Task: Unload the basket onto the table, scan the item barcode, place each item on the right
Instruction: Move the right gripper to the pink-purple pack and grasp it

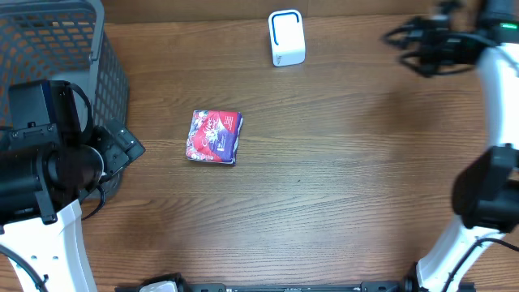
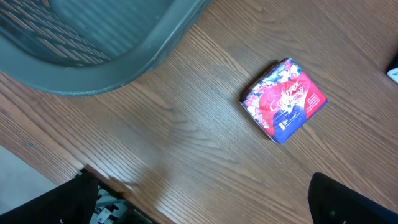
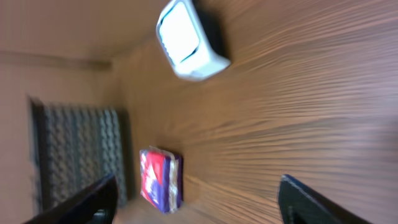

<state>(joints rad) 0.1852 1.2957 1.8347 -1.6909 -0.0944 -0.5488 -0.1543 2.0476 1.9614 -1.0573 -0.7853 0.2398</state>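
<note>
Red packet: flat, just ahead of left gripper, barcode likely underneath.
Left gripper: spread wide, empty, ready to grab.
Right gripper: parted, empty, scanner ahead.

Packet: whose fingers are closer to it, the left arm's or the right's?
The left fingers, beside the basket; the right fingers are far off, past the scanner.

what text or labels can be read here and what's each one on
Red and blue packet, front: white script lettering, too blurred to read.
Same packet, blue corner: small white print, too small to read.
White scanner: no readable marking.
Grey basket: no text visible.
So nothing can be quoted with confidence from any view.
</note>
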